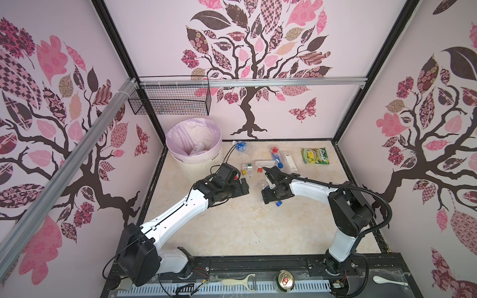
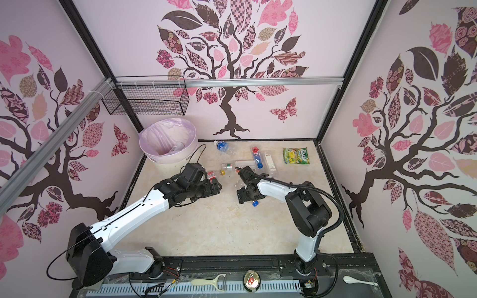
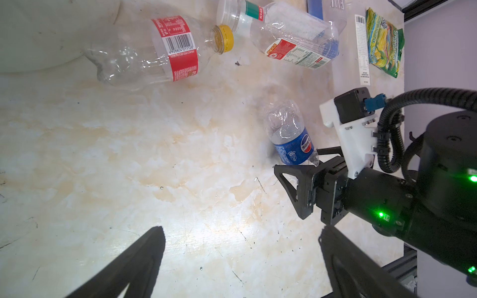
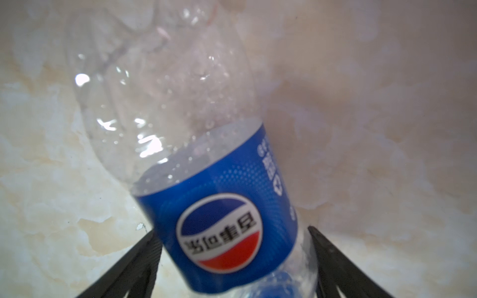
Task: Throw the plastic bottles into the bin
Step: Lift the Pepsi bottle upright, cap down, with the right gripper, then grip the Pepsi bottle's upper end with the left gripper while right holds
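Observation:
Several plastic bottles lie on the marble table at the back. A clear one with a blue Pepsi label [image 4: 219,206] lies between the fingers of my right gripper [image 4: 232,232], cap end towards the palm. The jaws stand open on either side of its label. In a top view its blue cap [image 1: 278,203] shows under that gripper [image 1: 265,197]. My left gripper [image 3: 241,232] hangs wide open over bare table, just left of the right one [image 3: 307,165]. A red-labelled bottle with a yellow cap [image 3: 154,49] lies beside the bin [image 1: 201,158], which holds a clear bottle.
A green-yellow snack packet [image 1: 315,155] lies at the back right. A black wire basket [image 1: 170,100] hangs above the bin. A drink can [image 1: 284,281], a peeler [image 1: 237,281] and a white spoon [image 1: 387,280] rest on the front rail.

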`<action>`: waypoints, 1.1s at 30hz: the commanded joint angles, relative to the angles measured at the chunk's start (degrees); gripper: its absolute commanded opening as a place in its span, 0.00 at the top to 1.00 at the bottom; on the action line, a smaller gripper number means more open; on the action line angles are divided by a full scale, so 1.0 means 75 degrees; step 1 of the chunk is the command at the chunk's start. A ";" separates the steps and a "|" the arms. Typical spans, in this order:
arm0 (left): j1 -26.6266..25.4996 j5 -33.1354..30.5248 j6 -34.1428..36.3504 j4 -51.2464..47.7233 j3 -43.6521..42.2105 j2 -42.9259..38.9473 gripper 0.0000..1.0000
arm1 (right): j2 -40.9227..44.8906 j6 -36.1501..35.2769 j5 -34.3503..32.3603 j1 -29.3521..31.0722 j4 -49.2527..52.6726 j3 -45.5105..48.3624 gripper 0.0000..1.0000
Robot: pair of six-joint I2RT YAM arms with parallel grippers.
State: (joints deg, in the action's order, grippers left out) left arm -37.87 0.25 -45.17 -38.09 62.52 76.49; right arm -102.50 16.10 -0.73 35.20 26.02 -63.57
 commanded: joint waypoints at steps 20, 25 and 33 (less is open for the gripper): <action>-0.0014 -0.0074 0.0268 -0.0389 0.0719 0.0231 0.02 | 0.0133 0.0038 0.0227 0.0088 -0.0543 -0.0091 0.33; 0.0061 -0.0155 0.0379 -0.0473 0.0919 0.0287 0.02 | 0.0253 0.0054 0.0328 0.0088 -0.0455 -0.0118 0.44; 0.0620 0.0137 0.0439 -0.0512 0.1623 0.0461 0.02 | 0.0623 0.0176 0.0652 0.0085 0.0137 -0.0496 0.47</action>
State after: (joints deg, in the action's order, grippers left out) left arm -34.72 0.40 -42.87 -41.95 70.78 79.35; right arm -101.71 16.62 2.76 35.24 23.51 -63.90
